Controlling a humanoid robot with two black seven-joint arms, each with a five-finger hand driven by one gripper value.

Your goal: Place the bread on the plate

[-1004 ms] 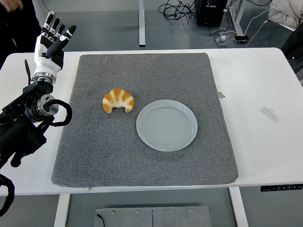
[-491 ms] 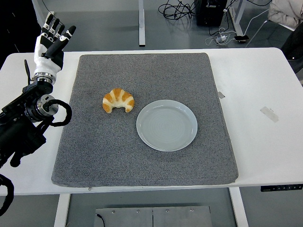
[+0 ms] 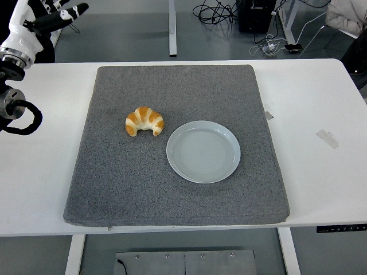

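Fingers of the left hand spread, empty, at the counter's far-left corner, well apart from the bread lying just beside the plate.

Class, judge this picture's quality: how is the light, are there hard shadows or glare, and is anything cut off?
Head view: even, soft light; the croissant and plate are sharp, with only faint shadows on the mat; no strong glare on the plate; the left hand is cropped at the top corner.
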